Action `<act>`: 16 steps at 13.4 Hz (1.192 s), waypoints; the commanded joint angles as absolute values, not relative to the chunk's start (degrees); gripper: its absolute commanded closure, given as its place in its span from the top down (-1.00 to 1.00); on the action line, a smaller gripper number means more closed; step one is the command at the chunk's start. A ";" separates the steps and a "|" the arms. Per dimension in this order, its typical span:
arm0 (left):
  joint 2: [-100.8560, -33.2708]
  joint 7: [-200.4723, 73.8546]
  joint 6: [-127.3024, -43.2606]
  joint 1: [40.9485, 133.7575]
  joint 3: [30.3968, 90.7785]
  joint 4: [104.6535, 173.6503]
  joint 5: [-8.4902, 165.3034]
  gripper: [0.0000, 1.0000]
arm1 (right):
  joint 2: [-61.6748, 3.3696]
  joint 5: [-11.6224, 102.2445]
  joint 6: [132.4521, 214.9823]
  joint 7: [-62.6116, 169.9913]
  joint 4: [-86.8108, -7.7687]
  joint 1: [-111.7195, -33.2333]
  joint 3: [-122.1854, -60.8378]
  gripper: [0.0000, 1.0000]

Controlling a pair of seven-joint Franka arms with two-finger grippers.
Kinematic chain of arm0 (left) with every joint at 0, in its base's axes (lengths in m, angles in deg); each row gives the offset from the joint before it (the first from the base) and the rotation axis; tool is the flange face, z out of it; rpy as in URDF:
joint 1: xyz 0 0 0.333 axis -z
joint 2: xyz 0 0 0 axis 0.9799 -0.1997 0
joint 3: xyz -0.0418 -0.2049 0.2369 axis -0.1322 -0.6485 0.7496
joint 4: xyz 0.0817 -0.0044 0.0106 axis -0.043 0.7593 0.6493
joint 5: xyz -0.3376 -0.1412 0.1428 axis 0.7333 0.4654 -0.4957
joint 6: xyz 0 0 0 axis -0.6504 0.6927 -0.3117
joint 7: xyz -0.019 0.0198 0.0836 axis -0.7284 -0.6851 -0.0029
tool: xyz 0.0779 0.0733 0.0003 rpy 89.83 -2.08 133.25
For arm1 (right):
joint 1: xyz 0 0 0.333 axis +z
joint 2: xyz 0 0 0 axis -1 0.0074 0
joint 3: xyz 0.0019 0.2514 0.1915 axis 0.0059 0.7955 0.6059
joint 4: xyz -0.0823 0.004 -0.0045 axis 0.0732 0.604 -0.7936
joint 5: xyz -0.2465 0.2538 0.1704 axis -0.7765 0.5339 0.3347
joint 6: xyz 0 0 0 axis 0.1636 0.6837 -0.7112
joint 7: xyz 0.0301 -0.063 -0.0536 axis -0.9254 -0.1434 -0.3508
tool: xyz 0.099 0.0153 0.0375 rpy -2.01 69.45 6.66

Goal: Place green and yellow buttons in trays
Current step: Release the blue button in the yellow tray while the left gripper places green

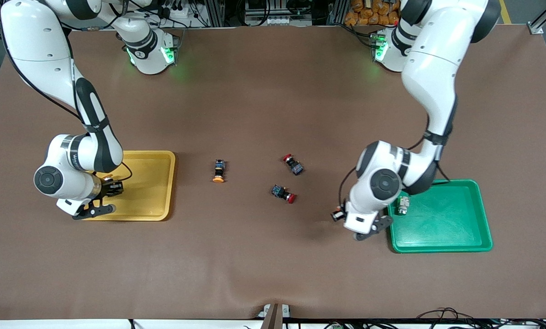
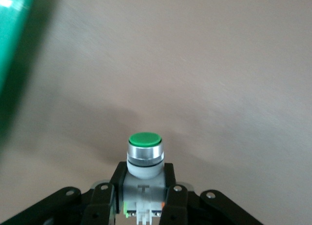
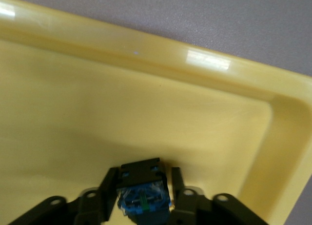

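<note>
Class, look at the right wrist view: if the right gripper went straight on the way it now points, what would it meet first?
Most likely the floor of the yellow tray. The right gripper, with a black-blue button between its fingers, points down into the tray, and nothing else shows in that line; how far off the floor is cannot be told.

1. Yellow tray (image 1: 156, 185) — the edge toward the right arm's end of the table is covered by the right arm in the front view; the right wrist view cuts it off on all but one corner.
2. Black-blue button (image 3: 143, 192) — its cap is out of sight in the right wrist view, so the cap's colour cannot be told.
3. Green tray (image 2: 13, 34) — only a blurred corner enters the left wrist view.
4. White-bodied button (image 1: 402, 204) in the green tray — too small to tell its marks.
</note>
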State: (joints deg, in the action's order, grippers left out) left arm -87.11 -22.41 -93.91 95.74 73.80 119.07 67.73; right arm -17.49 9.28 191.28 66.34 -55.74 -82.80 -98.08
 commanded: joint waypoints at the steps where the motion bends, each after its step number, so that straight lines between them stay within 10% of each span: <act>1: -85.39 -30.17 -88.46 90.45 73.55 118.72 66.25 -1.00 | -16.58 9.61 191.87 67.73 -55.05 -83.25 -97.75 1.00; 16: -88.55 -57.98 -82.46 76.19 73.46 119.68 54.74 -1.00 | -24.49 11.98 166.73 58.28 -43.10 -78.43 -96.96 1.00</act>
State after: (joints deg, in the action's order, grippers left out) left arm -88.62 -56.60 -82.23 76.98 73.75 119.56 56.39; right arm -24.85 11.76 167.87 63.47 -44.29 -80.45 -96.84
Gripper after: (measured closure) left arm 0.661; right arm 0.000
